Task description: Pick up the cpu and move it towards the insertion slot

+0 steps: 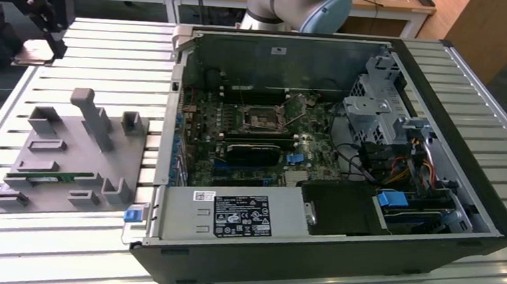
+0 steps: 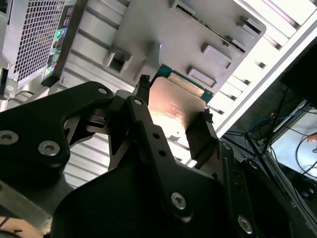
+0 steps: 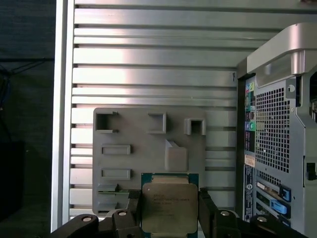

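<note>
The cpu [image 3: 170,207], a flat square chip with a silvery top and a green rim, sits between my gripper's [image 3: 170,214] two black fingers [image 3: 206,210], which are shut on its opposite edges. The second wrist view shows the same hold on the cpu [image 2: 174,105], with a fingertip [image 2: 144,92] on one edge. In the exterior view my gripper [image 1: 38,48] hangs with the cpu [image 1: 33,52] above the table at the far left, well away from the case. The insertion slot [image 1: 262,118], a square socket with a metal frame, lies on the motherboard inside the open case.
A grey holder plate [image 1: 60,162] with upright posts lies on the slatted table [image 1: 108,45], below my gripper, with a green memory stick [image 1: 44,177] in it. The open computer case [image 1: 324,160] stands to the exterior view's right, with a drive cage [image 1: 376,114] and cables [image 1: 403,172].
</note>
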You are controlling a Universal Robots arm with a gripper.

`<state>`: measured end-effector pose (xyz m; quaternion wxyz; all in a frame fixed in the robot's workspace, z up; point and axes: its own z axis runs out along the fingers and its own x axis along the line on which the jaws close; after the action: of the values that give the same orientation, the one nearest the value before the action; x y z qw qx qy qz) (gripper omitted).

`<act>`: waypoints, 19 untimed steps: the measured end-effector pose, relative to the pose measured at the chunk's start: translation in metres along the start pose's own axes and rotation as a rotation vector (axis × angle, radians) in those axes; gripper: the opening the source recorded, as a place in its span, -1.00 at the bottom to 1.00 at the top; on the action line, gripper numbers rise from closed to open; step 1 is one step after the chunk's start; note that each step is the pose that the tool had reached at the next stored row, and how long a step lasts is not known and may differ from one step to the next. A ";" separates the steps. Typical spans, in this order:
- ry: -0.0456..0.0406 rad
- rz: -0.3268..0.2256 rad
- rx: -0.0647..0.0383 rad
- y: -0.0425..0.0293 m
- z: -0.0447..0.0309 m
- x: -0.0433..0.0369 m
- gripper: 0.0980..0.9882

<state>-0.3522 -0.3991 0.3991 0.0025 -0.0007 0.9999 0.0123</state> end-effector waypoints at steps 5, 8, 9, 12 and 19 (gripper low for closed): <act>0.0000 0.000 0.000 0.0000 0.0001 -0.0057 0.00; -0.0001 0.000 0.000 0.0000 0.0001 -0.0090 0.00; -0.0001 0.000 0.000 0.0000 0.0001 -0.0100 0.00; 0.0000 0.000 0.000 0.0000 0.0001 -0.0132 0.00; 0.0000 0.000 0.000 0.0001 0.0002 -0.0237 0.00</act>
<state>-0.3285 -0.3990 0.3990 0.0025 -0.0007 0.9999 0.0123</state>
